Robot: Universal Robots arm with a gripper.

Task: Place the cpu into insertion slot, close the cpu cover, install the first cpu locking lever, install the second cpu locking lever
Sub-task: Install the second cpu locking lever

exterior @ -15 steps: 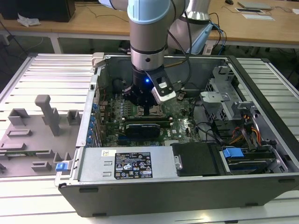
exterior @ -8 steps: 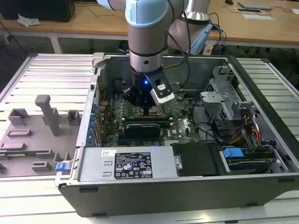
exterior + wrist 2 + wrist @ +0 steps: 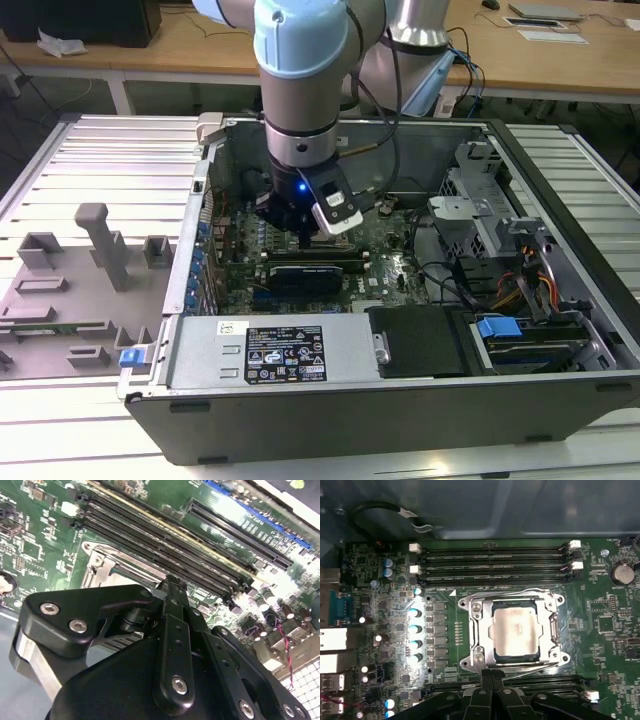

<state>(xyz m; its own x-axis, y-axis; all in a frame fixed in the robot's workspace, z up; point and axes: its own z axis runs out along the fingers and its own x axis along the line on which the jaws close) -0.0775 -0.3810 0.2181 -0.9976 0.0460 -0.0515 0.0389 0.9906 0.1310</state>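
Observation:
In the first wrist view the silver-grey cpu [image 3: 516,632] lies flat in the insertion slot [image 3: 495,650], whose dark rim shows around it. The metal cpu cover [image 3: 551,625] lies down over the chip's edges. One wire locking lever [image 3: 505,591] runs along the socket's side by the memory slots, and the other locking lever [image 3: 530,666] runs along the opposite side. My gripper [image 3: 492,672] is shut, its tip right at that second lever's side of the socket. In the second wrist view the gripper [image 3: 172,580] hangs just over the socket corner [image 3: 100,565]. In the exterior view the gripper [image 3: 303,238] reaches down into the open computer case.
Long black memory slots [image 3: 495,560] flank the socket on two sides. A row of capacitors [image 3: 415,630] stands beside it, and a black cable [image 3: 385,510] loops past the board's edge. The power supply [image 3: 290,350] and the drive cage [image 3: 480,200] crowd the case. A grey fixture tray [image 3: 90,270] lies outside on the exterior view's left.

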